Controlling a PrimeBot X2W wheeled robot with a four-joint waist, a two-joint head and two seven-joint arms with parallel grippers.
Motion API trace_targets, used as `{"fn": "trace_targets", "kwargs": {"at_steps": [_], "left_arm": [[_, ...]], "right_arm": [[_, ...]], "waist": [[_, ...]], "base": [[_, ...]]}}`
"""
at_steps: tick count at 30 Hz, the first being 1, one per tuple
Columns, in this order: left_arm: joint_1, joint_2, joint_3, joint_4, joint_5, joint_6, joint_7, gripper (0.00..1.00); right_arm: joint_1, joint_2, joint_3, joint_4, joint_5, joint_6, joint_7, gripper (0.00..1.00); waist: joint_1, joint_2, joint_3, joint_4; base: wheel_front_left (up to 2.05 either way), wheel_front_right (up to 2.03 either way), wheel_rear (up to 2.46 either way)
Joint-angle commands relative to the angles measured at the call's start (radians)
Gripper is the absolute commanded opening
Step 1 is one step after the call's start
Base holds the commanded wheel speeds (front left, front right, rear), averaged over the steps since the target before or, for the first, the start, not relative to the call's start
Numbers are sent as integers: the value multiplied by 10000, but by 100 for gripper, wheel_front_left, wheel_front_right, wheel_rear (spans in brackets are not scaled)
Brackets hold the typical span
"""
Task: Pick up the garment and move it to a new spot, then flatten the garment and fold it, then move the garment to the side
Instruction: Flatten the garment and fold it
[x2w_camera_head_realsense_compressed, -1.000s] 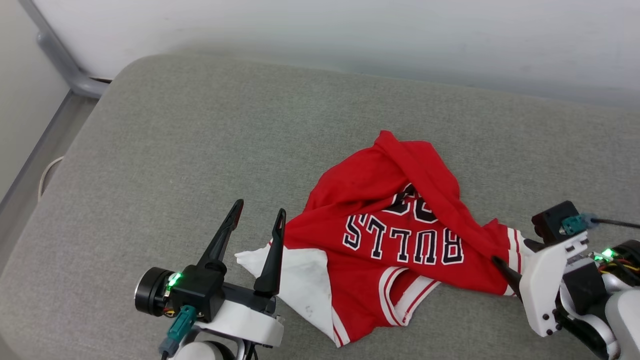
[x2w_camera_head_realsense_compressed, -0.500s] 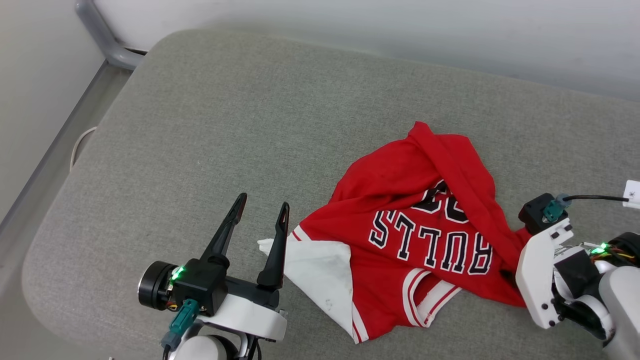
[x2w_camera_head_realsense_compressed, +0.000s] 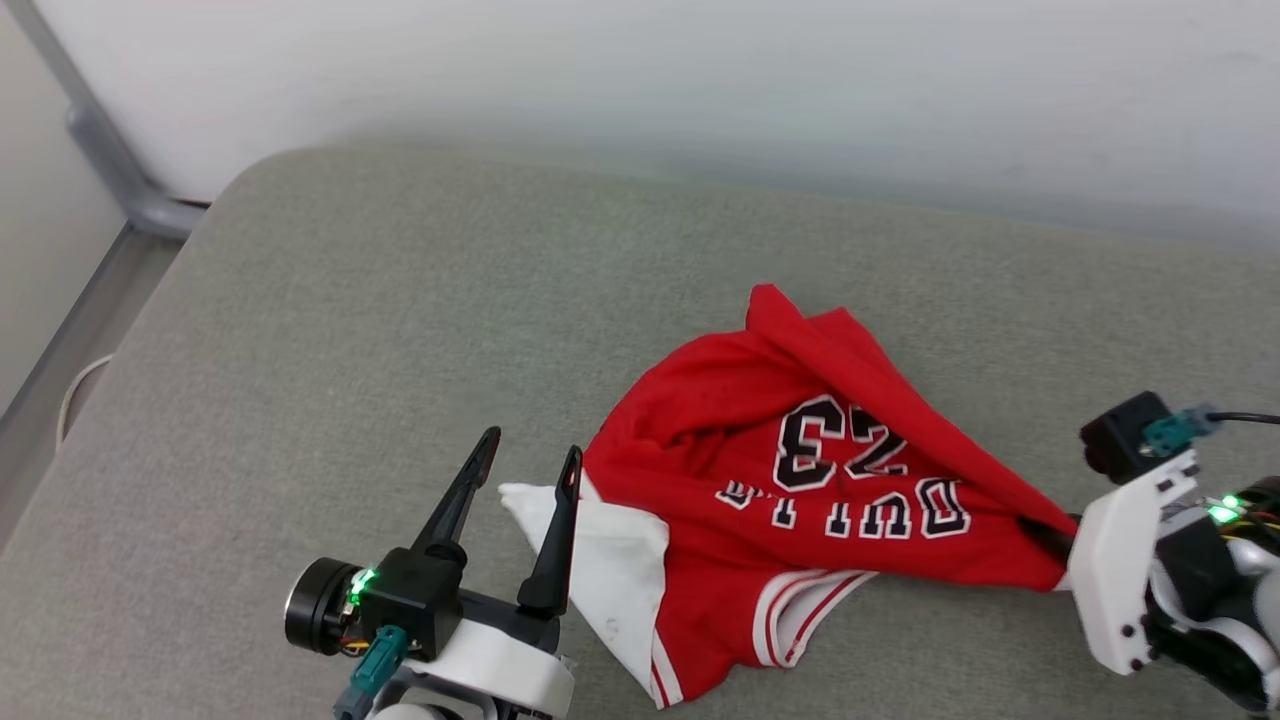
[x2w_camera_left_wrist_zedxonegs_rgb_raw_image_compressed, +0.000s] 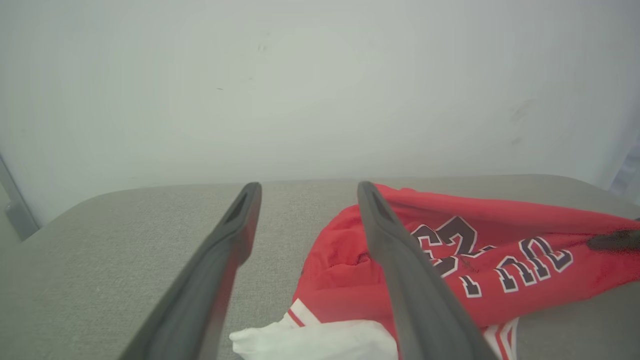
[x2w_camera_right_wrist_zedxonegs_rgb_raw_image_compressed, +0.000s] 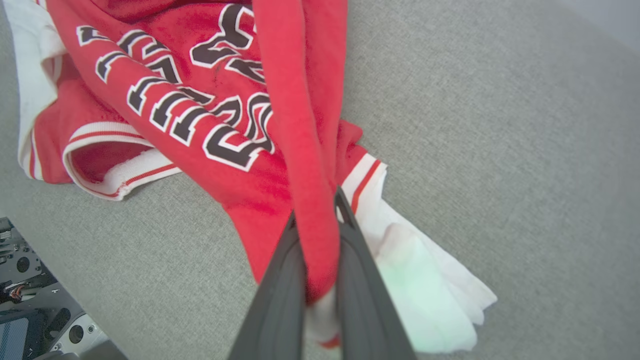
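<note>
Garment (x2w_camera_head_realsense_compressed: 800, 500) sits on the grey cushion (x2w_camera_head_realsense_compressed: 350, 300), long axis left-right, lettering upside down, collar toward the robot. Right gripper (x2w_camera_right_wrist_zedxonegs_rgb_raw_image_compressed: 316, 220) is clamped on its red right end, cloth taut. Left gripper (x2w_camera_head_realsense_compressed: 532, 442) is spread wide, empty, at the white sleeve (x2w_camera_head_realsense_compressed: 620, 560).

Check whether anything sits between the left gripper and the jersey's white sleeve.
Nothing visible. The open left gripper hovers right at the white sleeve, one finger overlapping its edge in the head view, above the grey cushion. The right gripper is shut on a red fold of the garment.
</note>
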Motion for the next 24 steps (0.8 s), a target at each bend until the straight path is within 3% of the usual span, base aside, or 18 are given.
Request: {"fn": "trace_targets", "kwargs": {"at_steps": [1,9,13,17,22,23,24], "left_arm": [[149,-5,-3,7,32,-59,-25,100],[223,-7,-72,-124,-34,0,-25,100],[-81,-7,-185,-175,-96,-1,-25,100],[-341,-6,-306,-128,-166,21,-25,100],[-532,-6,-308,-59,-187,74,-25,100],[-547,-8,-296,-56,-193,74,-25,100],[-563,-8,-284,-43,-199,71,-25,100]], "right_arm": [[236,-161,-270,-236,79,-11,138,0],[1510,66,-2941,-1782,451,-9,2184,0],[1492,461,-4186,-1649,-102,-11,2752,0],[1048,337,-4948,-550,-1364,-11,2284,0],[229,502,-5020,1278,-2313,-11,810,0],[50,522,-4859,1594,-2396,-11,428,29],[-107,516,-4691,1922,-2490,-9,60,65]], "waist": [[0,0,-321,-327],[0,0,-283,-564],[0,0,128,-443],[0,0,535,-132],[0,0,847,213],[0,0,888,251],[0,0,919,281]], "base": [[0,0,0],[0,0,0],[0,0,0],[0,0,0],[0,0,0],[0,0,0],[0,0,0]]}}
